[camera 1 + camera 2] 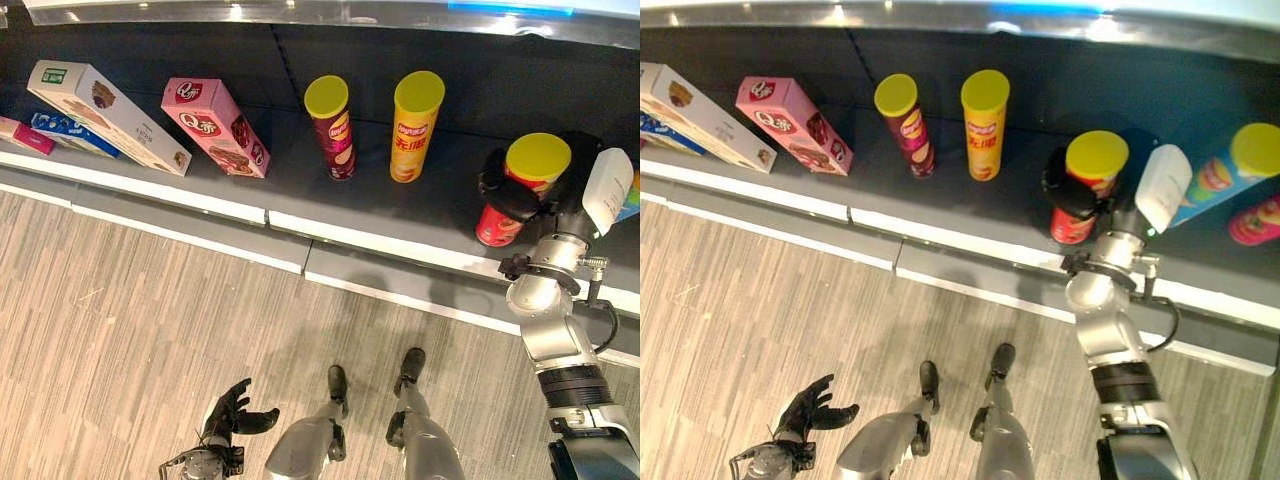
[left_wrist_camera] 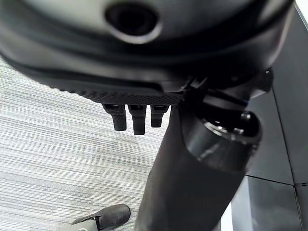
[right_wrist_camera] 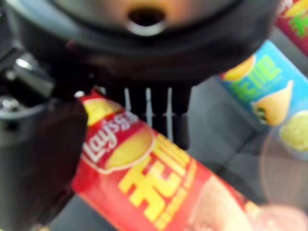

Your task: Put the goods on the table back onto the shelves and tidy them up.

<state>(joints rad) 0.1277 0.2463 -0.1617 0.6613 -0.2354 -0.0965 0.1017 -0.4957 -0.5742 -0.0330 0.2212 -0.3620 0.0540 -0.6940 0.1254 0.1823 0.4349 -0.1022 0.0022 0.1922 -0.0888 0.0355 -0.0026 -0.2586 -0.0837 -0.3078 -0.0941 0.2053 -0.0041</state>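
On the shelf [image 1: 300,205], starting at the robot's far left, a long white box [image 1: 108,116] lies slanted over a blue packet [image 1: 62,130] and a small pink packet [image 1: 25,136], and beside it stands a pink box [image 1: 214,126], tilted. Next come a maroon can [image 1: 332,126] and an orange can [image 1: 414,124], both upright with yellow lids and a little apart. Further right, the right hand [image 1: 520,190] is curled round the red can [image 1: 520,190], thumb on one side and fingers on the other, as the right wrist view confirms; the can stands near the shelf's front edge, and whether its base rests on the shelf I cannot tell. Beyond it, in the right eye view, a blue can [image 1: 1230,172] stands upright and a pinkish-red can [image 1: 1255,220] stands at the far right. The left hand [image 1: 232,412] hangs low over the floor, fingers loosely spread, holding nothing. The step in hand looks like placing the red can; the next move probably calls for settling it upright, loosening the fingers and drawing back without knocking the blue can.
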